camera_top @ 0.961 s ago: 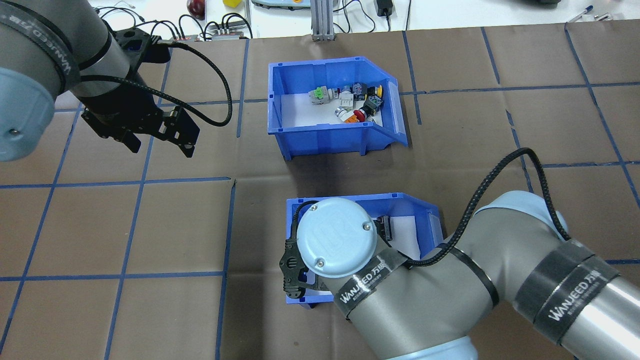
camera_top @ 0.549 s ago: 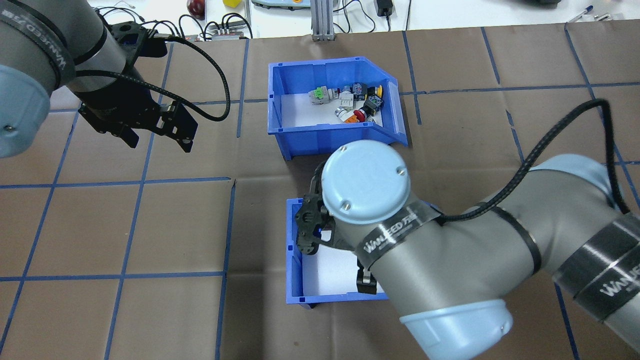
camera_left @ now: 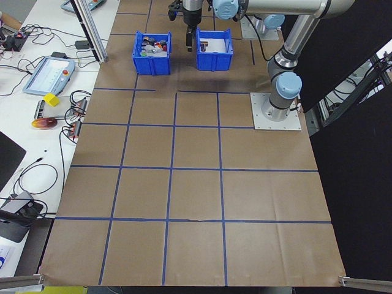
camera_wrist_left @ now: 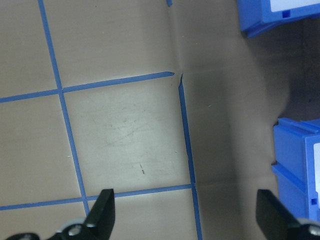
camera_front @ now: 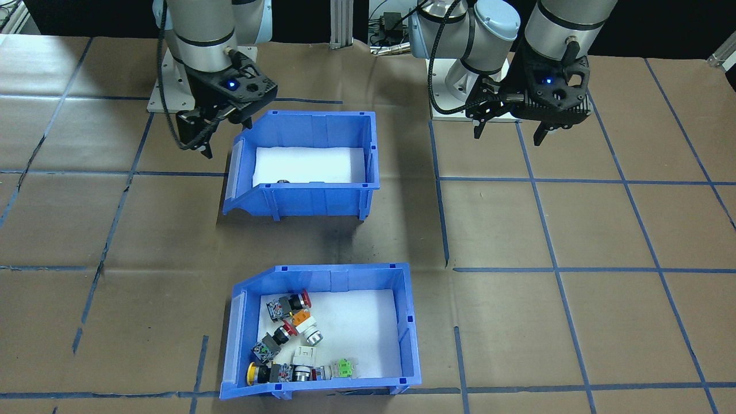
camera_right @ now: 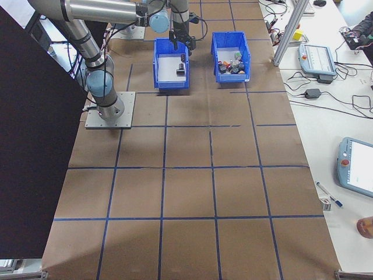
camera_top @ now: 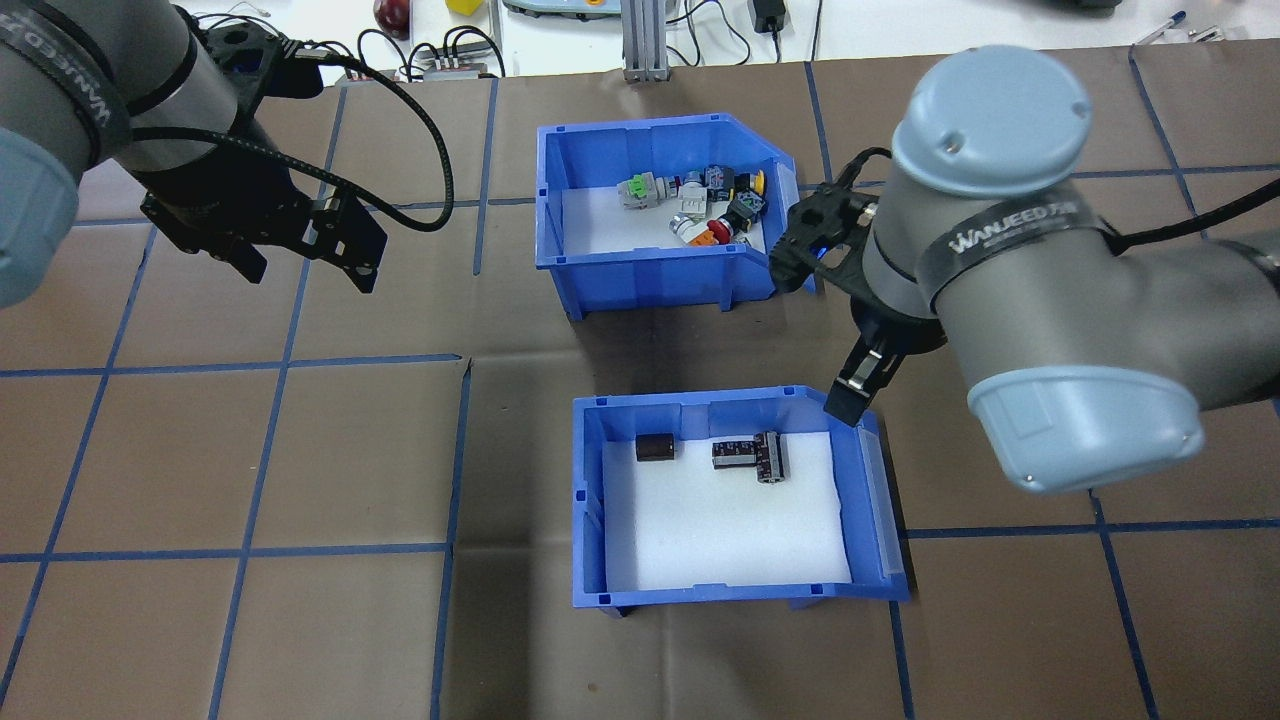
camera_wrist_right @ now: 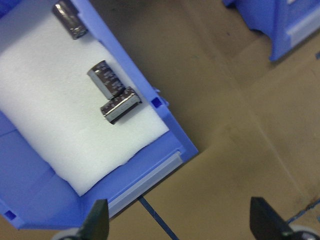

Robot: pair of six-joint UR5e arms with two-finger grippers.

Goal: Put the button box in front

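Observation:
The button box (camera_top: 650, 262) is a blue bin with a white liner holding red, yellow, orange and green push-buttons (camera_top: 715, 205). It stands on the far side of the table, and near the bottom edge in the front-facing view (camera_front: 405, 322). My right gripper (camera_top: 866, 362) hangs open and empty in the air between the two bins' sloped right ends (camera_front: 224, 135); its wrist view (camera_wrist_right: 180, 222) shows both fingertips wide apart. My left gripper (camera_top: 308, 272) is open and empty over bare paper well left of the button box (camera_front: 509, 135) (camera_wrist_left: 187, 215).
A second blue bin (camera_top: 590, 500) with dark cylinders (camera_top: 750, 455) on white foam stands nearer the robot, directly in front of the button box. Brown paper with blue tape lines (camera_top: 455, 460) covers the table. An aluminium post (camera_top: 640, 45) and cables lie past the far edge.
My right arm has swung up and to the right, off the cylinder bin, uncovering it. The left gripper has drifted slightly farther away. Neither bin has moved.

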